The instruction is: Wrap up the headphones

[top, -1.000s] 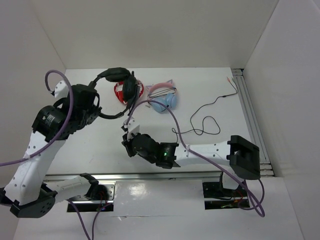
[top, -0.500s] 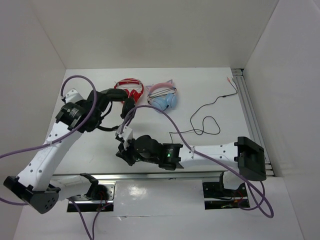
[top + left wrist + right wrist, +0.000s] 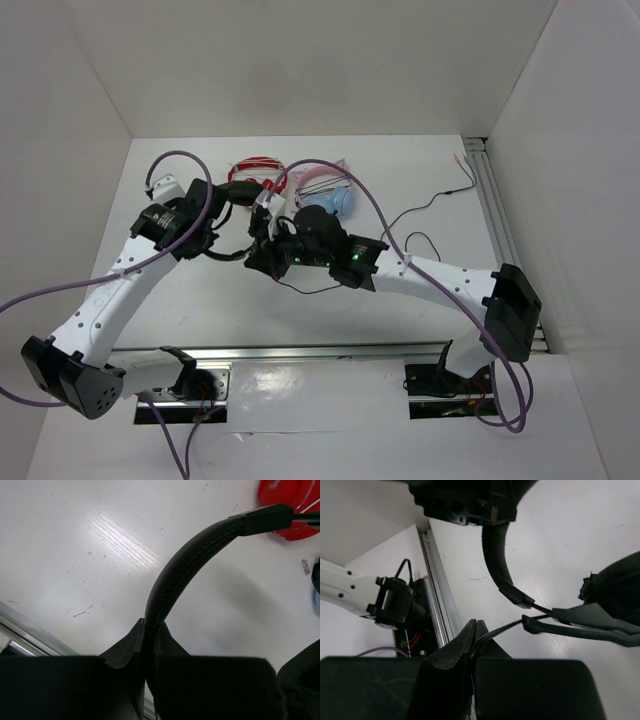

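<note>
The black headphones (image 3: 228, 254) hang between my two grippers at the table's middle left. My left gripper (image 3: 222, 205) is shut on the padded headband (image 3: 185, 565), its jaws pinching the band (image 3: 150, 630). My right gripper (image 3: 258, 258) is shut on the thin black cable (image 3: 505, 626) just below an earcup (image 3: 615, 585); its jaws (image 3: 479, 630) pinch the cable close to the headband (image 3: 492, 555). The rest of the cable (image 3: 425, 207) trails right across the table to its plug (image 3: 460, 160).
Red headphones (image 3: 258, 168) and light blue and pink cat-ear headphones (image 3: 325, 195) lie at the back, right behind both grippers. The red pair also shows in the left wrist view (image 3: 290, 507). A metal rail (image 3: 505, 240) runs along the right side. White walls enclose the table.
My left arm has moved down with the headphones. My right gripper has moved from the front centre back and up to the headphones, drawing the cable leftward.
</note>
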You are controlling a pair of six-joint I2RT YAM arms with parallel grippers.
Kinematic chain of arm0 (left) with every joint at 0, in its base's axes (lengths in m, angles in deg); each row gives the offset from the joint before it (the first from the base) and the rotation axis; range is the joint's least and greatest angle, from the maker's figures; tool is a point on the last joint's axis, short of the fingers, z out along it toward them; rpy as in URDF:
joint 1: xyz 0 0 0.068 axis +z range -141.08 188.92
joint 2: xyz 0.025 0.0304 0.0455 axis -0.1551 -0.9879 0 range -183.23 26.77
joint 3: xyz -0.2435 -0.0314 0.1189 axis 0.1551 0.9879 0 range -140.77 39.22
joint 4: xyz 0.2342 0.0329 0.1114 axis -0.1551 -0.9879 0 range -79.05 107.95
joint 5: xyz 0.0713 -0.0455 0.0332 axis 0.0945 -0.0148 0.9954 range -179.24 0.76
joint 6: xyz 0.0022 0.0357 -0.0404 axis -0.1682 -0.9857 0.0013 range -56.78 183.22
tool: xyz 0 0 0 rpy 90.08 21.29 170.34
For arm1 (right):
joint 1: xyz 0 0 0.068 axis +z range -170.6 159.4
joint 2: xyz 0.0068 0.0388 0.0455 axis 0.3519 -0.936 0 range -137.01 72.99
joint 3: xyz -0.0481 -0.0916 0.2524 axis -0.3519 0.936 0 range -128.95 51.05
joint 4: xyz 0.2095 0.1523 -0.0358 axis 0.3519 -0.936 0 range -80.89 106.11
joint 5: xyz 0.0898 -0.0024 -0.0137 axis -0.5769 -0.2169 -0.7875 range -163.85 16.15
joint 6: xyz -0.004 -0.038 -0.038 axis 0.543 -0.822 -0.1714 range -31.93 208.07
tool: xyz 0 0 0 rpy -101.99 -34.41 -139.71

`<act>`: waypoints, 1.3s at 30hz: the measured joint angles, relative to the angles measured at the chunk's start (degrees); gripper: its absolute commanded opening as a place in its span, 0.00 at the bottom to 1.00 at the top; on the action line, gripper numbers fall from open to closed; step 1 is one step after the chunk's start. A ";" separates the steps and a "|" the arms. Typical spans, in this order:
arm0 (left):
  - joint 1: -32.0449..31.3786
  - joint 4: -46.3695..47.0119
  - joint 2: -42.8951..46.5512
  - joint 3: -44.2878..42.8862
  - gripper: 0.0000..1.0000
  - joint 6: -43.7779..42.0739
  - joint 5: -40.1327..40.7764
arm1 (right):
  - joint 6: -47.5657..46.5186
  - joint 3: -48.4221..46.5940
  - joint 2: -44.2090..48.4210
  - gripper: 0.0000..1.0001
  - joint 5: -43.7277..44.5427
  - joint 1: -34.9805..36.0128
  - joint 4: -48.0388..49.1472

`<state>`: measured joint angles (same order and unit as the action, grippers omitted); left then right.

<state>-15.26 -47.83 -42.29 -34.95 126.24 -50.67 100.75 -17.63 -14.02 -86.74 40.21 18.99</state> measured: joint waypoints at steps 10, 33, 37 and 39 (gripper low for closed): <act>1.88 5.57 0.44 1.22 0.00 -4.72 -2.93 | 0.31 -5.84 -1.70 0.00 -5.35 -2.10 -6.14; 9.01 12.66 -2.73 6.05 0.00 -21.64 -9.20 | -17.29 -23.15 -15.96 0.01 -26.16 -6.95 -39.89; 9.73 12.79 -2.86 6.10 0.00 -22.62 -8.37 | -19.63 -22.62 -16.85 0.03 -24.65 -6.91 -43.39; 10.25 12.87 -2.93 6.10 0.00 -22.64 -7.87 | -20.22 -21.59 -16.81 0.05 -24.46 -6.91 -44.17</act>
<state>-5.01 -34.96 -45.22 -28.85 103.60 -58.54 80.54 -39.23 -30.82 -111.20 33.31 -25.18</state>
